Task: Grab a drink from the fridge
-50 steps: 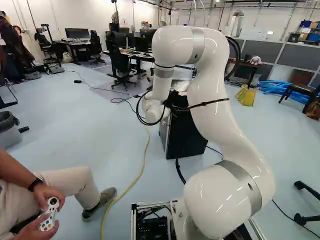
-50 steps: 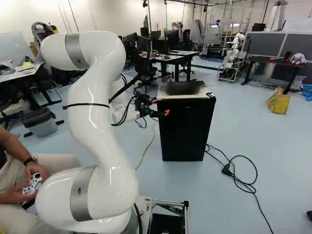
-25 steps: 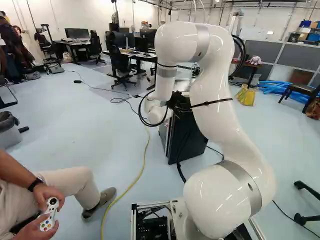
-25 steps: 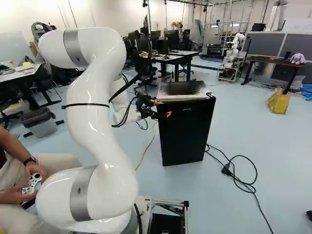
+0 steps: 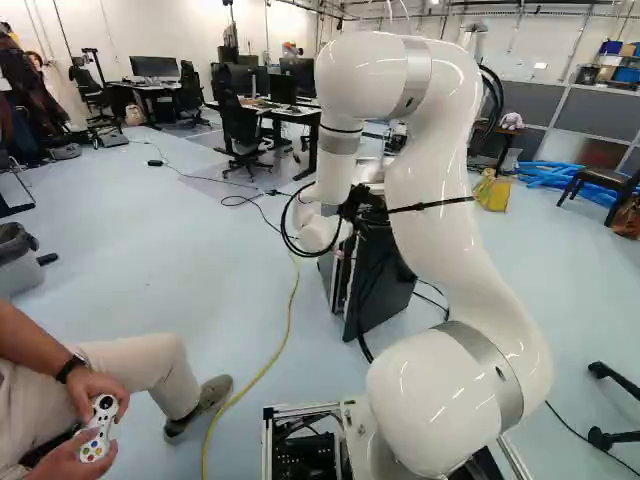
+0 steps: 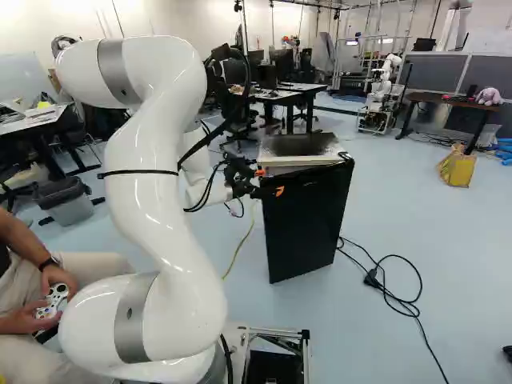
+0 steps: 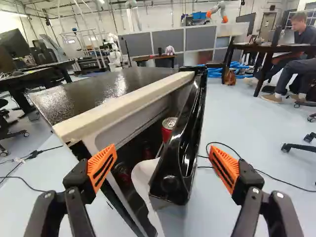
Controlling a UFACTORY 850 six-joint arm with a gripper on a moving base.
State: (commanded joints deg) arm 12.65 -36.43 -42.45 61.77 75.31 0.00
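In the right base view my gripper (image 6: 270,182) is at the upper free edge of the black fridge door (image 6: 304,220). Seen from the wrist, the gripper (image 7: 163,165) stands wide open, gripping nothing. The door (image 7: 178,153) hangs ajar, its free edge between the spread fingers, one on its outer side, the other toward the fridge body. Through the gap a red can (image 7: 167,134) shows with its silver top; darker can-like shapes sit lower inside. The fridge's top (image 7: 98,94) has a pale front rim. Most of the interior is hidden.
A person with a controller sits close at the left of the left base view. A yellow cable (image 5: 272,355) and black cables (image 6: 400,300) lie on the floor. A bin (image 6: 68,204) stands at the left, and another robot (image 6: 380,96) farther back.
The fridge door has swung out wider toward the base, opening the gap. My arm has shifted and my gripper has moved slightly along with the door's edge. The base has stayed put.
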